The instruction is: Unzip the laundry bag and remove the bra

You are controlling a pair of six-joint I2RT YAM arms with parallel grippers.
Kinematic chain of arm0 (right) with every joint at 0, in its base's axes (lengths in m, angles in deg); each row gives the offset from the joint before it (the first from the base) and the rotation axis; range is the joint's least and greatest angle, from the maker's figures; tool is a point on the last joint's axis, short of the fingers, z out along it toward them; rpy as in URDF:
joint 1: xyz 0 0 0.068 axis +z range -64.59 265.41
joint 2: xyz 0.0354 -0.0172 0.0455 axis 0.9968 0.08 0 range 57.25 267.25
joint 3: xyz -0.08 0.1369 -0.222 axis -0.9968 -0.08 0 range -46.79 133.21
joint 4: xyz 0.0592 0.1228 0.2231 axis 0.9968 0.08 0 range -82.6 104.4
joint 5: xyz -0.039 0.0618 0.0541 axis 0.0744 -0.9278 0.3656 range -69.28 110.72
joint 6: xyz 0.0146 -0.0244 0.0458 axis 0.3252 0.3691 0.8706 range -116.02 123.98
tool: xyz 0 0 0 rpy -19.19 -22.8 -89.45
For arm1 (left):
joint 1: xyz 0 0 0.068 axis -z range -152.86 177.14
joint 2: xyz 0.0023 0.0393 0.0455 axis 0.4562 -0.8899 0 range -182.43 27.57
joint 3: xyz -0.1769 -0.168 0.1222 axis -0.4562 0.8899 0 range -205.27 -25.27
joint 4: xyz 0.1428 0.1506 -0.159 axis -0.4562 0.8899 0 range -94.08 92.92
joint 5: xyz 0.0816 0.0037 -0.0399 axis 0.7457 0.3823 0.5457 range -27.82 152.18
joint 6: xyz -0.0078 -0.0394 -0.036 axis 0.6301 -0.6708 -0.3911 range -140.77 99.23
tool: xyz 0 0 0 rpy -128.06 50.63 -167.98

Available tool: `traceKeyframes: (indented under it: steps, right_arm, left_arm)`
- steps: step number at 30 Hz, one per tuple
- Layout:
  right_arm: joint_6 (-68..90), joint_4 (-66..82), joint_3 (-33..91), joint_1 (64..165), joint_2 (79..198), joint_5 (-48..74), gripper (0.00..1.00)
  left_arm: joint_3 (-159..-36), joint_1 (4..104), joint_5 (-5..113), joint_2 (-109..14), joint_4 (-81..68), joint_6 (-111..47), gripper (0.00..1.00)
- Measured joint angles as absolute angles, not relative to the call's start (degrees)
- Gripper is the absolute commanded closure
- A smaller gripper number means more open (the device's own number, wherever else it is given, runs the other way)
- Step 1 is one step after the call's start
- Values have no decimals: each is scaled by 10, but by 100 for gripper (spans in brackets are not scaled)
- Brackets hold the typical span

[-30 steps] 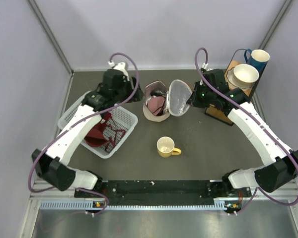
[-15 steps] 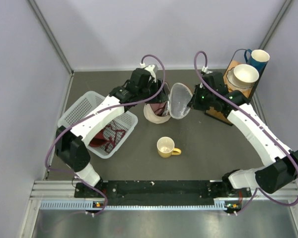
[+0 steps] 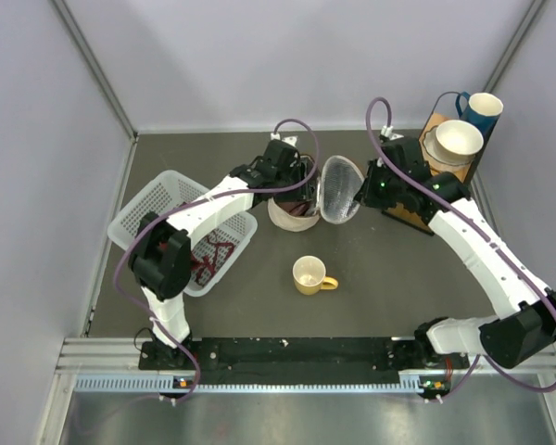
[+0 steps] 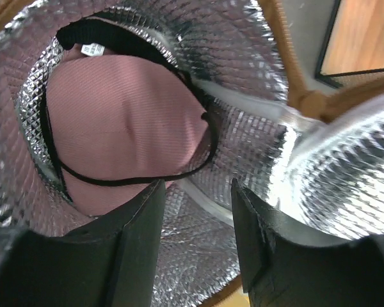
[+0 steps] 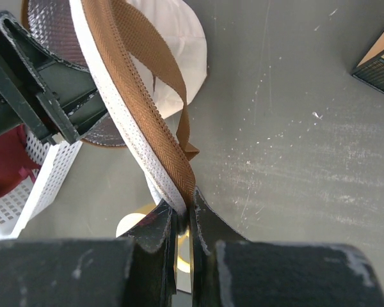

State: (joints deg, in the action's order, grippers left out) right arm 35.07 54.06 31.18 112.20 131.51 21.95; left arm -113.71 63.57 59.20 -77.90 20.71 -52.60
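Bra [image 4: 121,128] lies inside the open laundry bag [image 3: 290,215]; my right gripper [image 5: 181,214] clamps the lid rim [image 5: 125,128], and I judge the left gripper [image 4: 196,195], jaws parted and empty, should descend and pinch the cup's near edge.

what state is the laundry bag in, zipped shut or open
Open. The laundry bag has its lid swung aside, pinched in the right gripper, and the bra lies exposed inside against the silvery lining.
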Motion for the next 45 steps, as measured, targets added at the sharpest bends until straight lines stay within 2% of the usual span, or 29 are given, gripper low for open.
traceKeyframes:
  steps: [7, 16, 17, 19, 20, 21, 22, 31, 39, 45]
  right_arm:
    - [345, 550, 312, 1122, 1304, 235, 100]
    - [345, 550, 312, 1122, 1304, 237, 100]
    - [345, 551, 312, 1122, 1304, 237, 100]
    - [345, 553, 312, 1122, 1304, 237, 100]
    - [345, 553, 312, 1122, 1304, 237, 100]
    - [345, 553, 312, 1122, 1304, 237, 100]
    - [345, 554, 312, 1122, 1304, 237, 100]
    - [344, 554, 312, 1122, 1304, 237, 100]
    - [345, 554, 312, 1122, 1304, 246, 100]
    - [345, 554, 312, 1122, 1304, 249, 100]
  left_arm:
    - [-1128, 636, 604, -785, 205, -530, 42]
    - [-1128, 636, 603, -850, 203, -530, 44]
    - [-1128, 637, 604, -857, 203, -530, 48]
    - [-1131, 639, 614, -868, 203, -528, 63]
    - [-1135, 640, 620, -872, 204, -526, 73]
    - [-1139, 641, 623, -875, 204, -525, 95]
    - [-1146, 642, 627, -879, 209, -523, 100]
    - [-1192, 645, 612, -859, 251, -510, 100]
    - [-1201, 636, 538, -720, 262, -505, 100]
    - [-1229, 609, 486, -664, 262, -506, 100]
